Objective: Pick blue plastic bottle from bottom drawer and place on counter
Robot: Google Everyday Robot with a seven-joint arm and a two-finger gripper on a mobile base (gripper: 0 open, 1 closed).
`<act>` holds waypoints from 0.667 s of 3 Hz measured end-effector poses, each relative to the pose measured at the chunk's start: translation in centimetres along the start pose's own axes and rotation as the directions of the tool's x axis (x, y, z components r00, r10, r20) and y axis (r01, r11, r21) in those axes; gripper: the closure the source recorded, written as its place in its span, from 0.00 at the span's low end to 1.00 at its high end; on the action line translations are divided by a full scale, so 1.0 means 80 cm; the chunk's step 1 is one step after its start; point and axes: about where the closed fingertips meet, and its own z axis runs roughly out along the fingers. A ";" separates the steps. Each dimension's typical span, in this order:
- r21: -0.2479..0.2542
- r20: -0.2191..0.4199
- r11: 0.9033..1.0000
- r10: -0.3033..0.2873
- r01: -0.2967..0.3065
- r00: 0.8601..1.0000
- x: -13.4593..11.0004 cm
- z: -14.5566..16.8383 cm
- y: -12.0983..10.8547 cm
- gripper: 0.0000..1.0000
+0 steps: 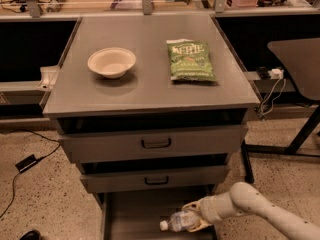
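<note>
Down at the bottom centre of the frame, the bottle (178,221) is held on its side above the open drawer (132,213), its long axis running left to right and its white cap pointing left. Coming in from the lower right, the gripper (194,217) is straddling the bottle's base end and seems to be clamping it. The counter (150,90) is sitting straight up the frame, above two other drawers.

Single high camera is looking steeply down, close in, at the cabinet front, taking in the counter (150,91) and the bottom drawer (135,214); the pincer (191,217) is sitting at the lower frame edge, clasping the blue plastic bottle (177,221).
</note>
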 end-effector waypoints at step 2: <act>0.145 0.010 0.978 -0.151 0.148 0.989 -0.163 -0.241 -0.017 1.00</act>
